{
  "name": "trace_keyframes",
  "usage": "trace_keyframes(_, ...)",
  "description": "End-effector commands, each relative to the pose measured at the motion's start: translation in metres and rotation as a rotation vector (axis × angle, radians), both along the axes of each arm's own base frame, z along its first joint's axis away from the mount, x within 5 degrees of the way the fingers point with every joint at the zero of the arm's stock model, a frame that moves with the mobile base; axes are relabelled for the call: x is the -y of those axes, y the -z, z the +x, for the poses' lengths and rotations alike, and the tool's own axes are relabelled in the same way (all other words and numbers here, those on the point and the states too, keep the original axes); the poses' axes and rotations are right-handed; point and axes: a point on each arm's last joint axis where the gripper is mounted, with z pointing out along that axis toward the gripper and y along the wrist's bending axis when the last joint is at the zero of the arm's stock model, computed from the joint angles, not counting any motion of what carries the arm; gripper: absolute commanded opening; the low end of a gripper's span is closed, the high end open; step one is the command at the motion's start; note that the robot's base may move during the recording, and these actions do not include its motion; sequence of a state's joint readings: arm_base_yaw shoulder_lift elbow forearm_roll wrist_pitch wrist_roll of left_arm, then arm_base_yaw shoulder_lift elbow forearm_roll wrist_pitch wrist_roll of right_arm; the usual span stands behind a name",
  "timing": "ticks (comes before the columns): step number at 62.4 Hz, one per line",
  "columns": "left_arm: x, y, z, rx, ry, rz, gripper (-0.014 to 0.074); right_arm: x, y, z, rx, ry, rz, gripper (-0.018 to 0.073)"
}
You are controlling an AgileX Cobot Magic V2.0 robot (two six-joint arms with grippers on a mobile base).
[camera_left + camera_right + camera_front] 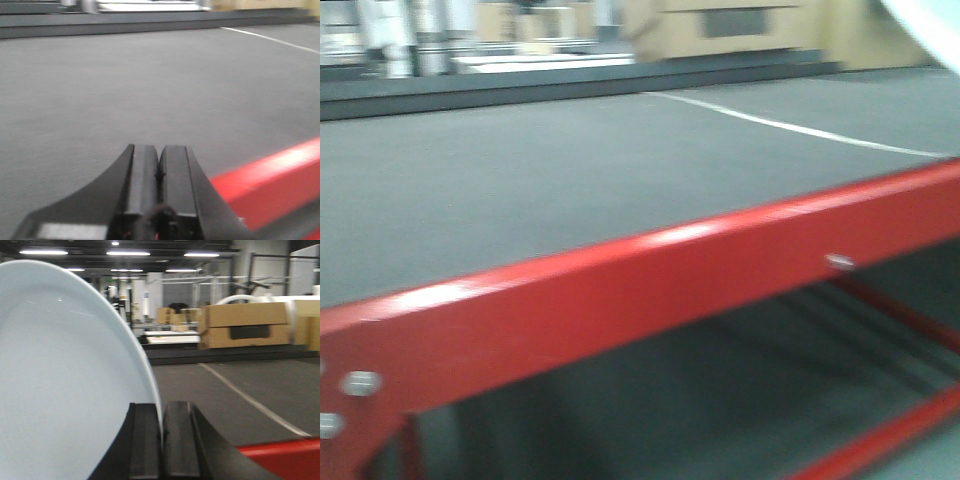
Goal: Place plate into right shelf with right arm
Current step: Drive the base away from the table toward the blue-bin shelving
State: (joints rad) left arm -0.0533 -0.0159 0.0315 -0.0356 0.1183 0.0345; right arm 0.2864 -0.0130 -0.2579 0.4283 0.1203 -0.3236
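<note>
The plate (60, 380) is pale bluish-white and fills the left of the right wrist view, held on edge. My right gripper (161, 410) is shut on the plate's rim, one finger on each side. A corner of the plate (932, 25) shows at the top right of the front view. My left gripper (159, 152) is shut and empty, low over the grey table top beside a red rail (270, 180). The stainless right shelf with blue bins is out of view.
A red-framed table rail (650, 290) crosses the front view in the foreground. The grey table top with a white line (790, 125) lies beyond. Cardboard boxes (245, 325) and a dark low platform (225, 354) stand at the back.
</note>
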Motion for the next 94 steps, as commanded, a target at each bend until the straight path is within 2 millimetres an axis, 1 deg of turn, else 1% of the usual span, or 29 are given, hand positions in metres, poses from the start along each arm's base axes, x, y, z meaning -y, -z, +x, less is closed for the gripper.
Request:
trace_keyframes(1,-0.0003,-0.0050,0.0000,0.083,-0.004,-0.014,-0.0047,0.0059,-0.0170,-0.0067,0.118,0.037,0.054,0.0056)
trace_keyframes(94,-0.0003,-0.0050,0.0000,0.083,-0.004,-0.014,-0.0047,0.0060,-0.0173,-0.0068,0.121,0.038,0.055,0.0056)
